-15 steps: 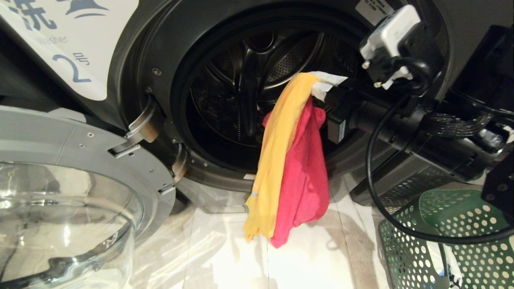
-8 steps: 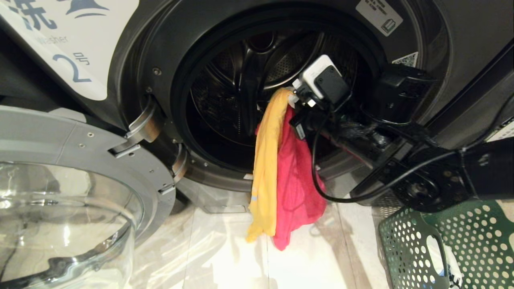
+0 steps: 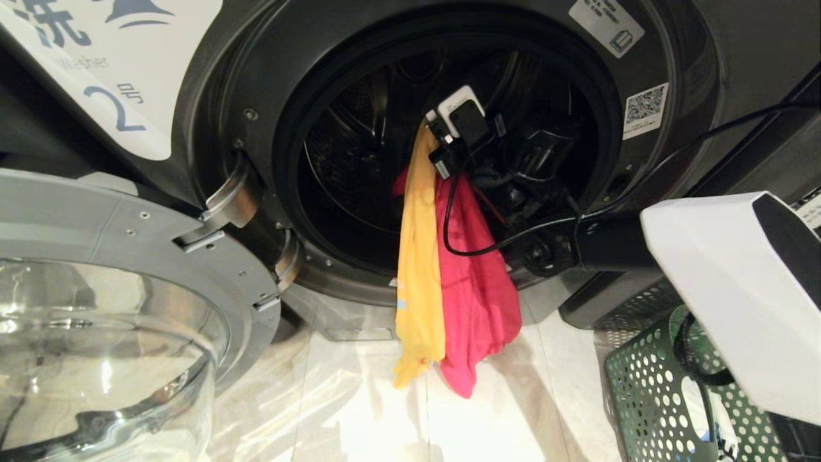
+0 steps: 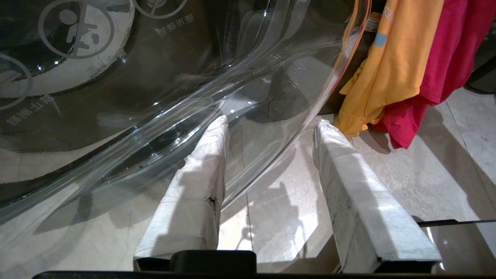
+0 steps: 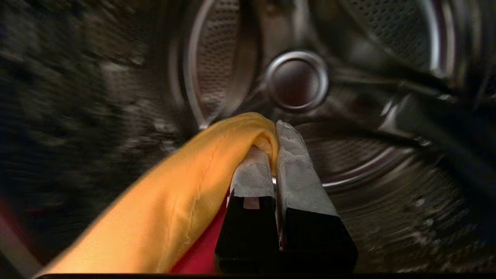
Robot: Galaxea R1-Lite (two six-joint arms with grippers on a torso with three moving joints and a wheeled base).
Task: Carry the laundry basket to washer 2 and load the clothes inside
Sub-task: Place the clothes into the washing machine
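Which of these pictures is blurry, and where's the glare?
Right wrist view: the drum is smeared, while the right tool and yellow garment stay sharper. Left wrist view: reflections streak the glass door. Head view: sharp, bright glare on the floor.

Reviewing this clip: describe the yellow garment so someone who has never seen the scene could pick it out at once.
Find washer 2, the dark grey machine with its round door swung open. In its drum mouth the right gripper is shut on the clothes, which hang down over the door sill. The yellow garment is the long narrow strip on the hinge side, beside the wider red-pink one.
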